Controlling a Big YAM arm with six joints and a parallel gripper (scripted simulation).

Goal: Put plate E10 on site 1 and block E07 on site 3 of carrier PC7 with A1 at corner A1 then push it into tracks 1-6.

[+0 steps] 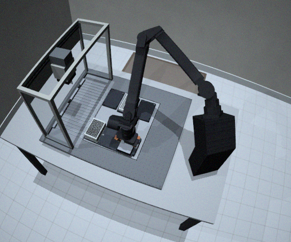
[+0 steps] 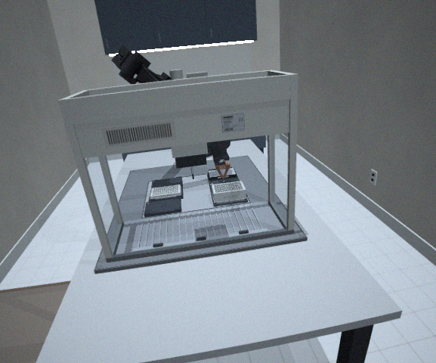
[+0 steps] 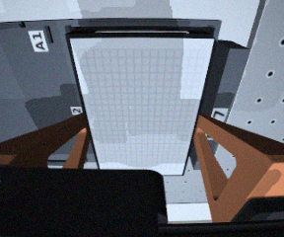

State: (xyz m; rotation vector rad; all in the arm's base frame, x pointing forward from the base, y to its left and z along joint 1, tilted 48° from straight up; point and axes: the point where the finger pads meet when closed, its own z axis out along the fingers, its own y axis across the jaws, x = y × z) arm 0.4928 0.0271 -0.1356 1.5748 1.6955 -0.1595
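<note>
My gripper (image 1: 126, 141) is shut on the 384-well plate E10 (image 3: 142, 99), a pale plate with a fine grid of wells. I hold it by its long sides, low over the handle end of the dark carrier PC7 (image 1: 114, 141). In the wrist view the orange fingers flank the plate and an A1 mark sits at its far left corner. I cannot tell whether the plate is fully down. The deep-well block E07 (image 1: 95, 128) sits at the carrier's end nearest the rails and also shows in the exterior view (image 2: 228, 191). The 96-well plate E01 (image 2: 165, 191) rests on its nest.
The instrument frame (image 1: 62, 78) stands over the ribbed tracks (image 1: 84, 104). Two dark empty nests (image 1: 113, 98) (image 1: 147, 106) flank E01, which my arm partly hides. A pale panel with dark holes (image 3: 275, 74) fills the right of the wrist view.
</note>
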